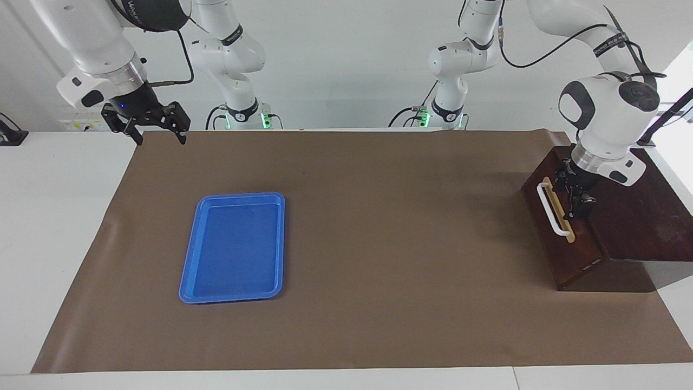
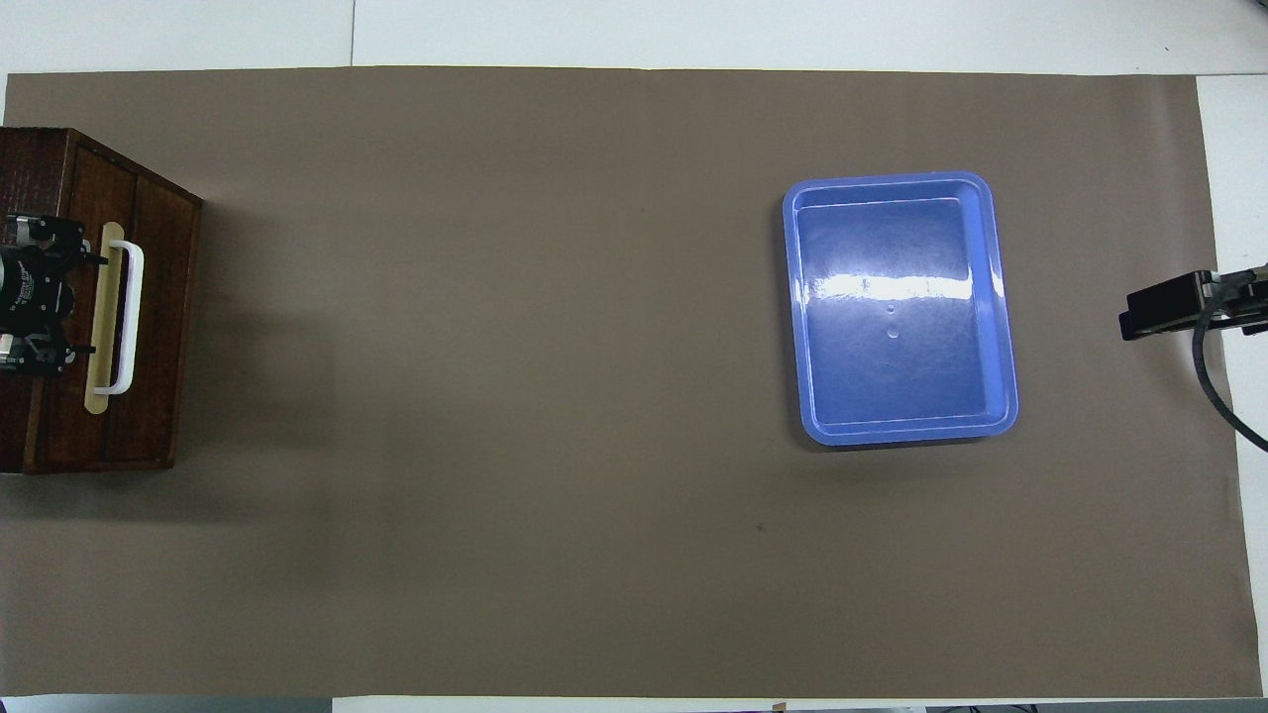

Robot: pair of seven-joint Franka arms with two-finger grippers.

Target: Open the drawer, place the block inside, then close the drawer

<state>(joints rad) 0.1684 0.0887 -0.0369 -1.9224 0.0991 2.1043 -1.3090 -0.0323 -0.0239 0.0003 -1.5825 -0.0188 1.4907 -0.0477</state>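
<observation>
In the facing view, the left gripper (image 1: 575, 201) hangs just above the top edge of the drawer (image 1: 563, 238), right by the white handle (image 1: 549, 210), at the left arm's end of the brown mat (image 1: 379, 244); its fingers stand wide open, while the right gripper (image 1: 157, 132), jaws spread wide and holding nothing, waits in the air over the mat's corner at the right arm's end. In the overhead view, the drawer (image 2: 154, 327) sits shut in its dark box (image 2: 40, 149) with the left gripper (image 2: 40, 297) over the box top beside the handle (image 2: 127, 317), the blue tray (image 2: 1001, 297) lies well apart toward the right arm's end, and the block shows in neither view.
</observation>
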